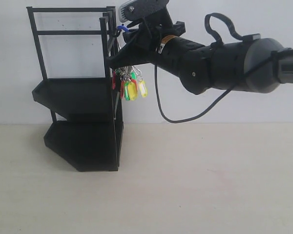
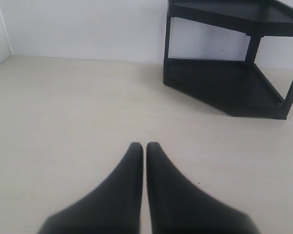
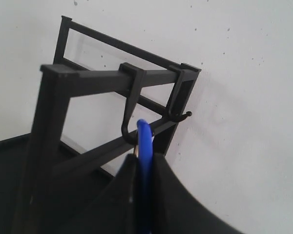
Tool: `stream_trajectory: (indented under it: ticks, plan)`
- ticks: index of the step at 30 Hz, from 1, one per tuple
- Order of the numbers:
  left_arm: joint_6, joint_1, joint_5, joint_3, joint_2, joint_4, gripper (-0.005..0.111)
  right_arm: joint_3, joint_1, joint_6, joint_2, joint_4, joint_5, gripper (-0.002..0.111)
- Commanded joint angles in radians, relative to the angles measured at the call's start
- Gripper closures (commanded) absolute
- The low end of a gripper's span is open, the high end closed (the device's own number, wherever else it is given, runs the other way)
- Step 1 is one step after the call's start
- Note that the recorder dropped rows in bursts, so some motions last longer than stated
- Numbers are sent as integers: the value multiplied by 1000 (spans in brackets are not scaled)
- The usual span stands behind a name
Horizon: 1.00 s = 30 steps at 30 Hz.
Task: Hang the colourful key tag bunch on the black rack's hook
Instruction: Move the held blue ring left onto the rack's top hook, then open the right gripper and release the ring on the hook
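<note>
Gripping the key bunch (image 1: 130, 87) by its upright blue loop (image 3: 143, 139), right end effector (image 3: 144, 163) just beside rack hook (image 3: 128, 132).

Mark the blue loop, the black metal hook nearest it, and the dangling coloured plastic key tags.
The blue loop (image 3: 144, 139): right wrist view, the top of its arc.
The black metal hook (image 3: 129, 114): right wrist view, its shank.
The coloured plastic key tags (image 1: 132, 90): exterior view, the yellow tag.

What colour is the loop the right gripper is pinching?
Blue. The loop shows best in the right wrist view, clamped in the right gripper.
</note>
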Motion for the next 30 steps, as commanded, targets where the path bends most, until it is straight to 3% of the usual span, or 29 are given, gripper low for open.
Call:
stream_trajectory:
  ticks: [1, 5, 10, 21, 30]
  plan:
    - [0, 3, -11, -2, 4, -2, 102, -12, 3, -3, -8, 5, -16, 109]
    - [0, 3, -11, -2, 4, -2, 102, -12, 3, 8, -8, 5, -10, 101]
    - [0, 3, -11, -2, 4, -2, 102, -12, 3, 8, -8, 30, -8, 69]
    - [0, 3, -11, -2, 4, -2, 102, -12, 0, 11, -14, 123, 5, 68]
    - [0, 3, -11, -2, 4, -2, 102, -12, 0, 11, -56, 165, 60, 58]
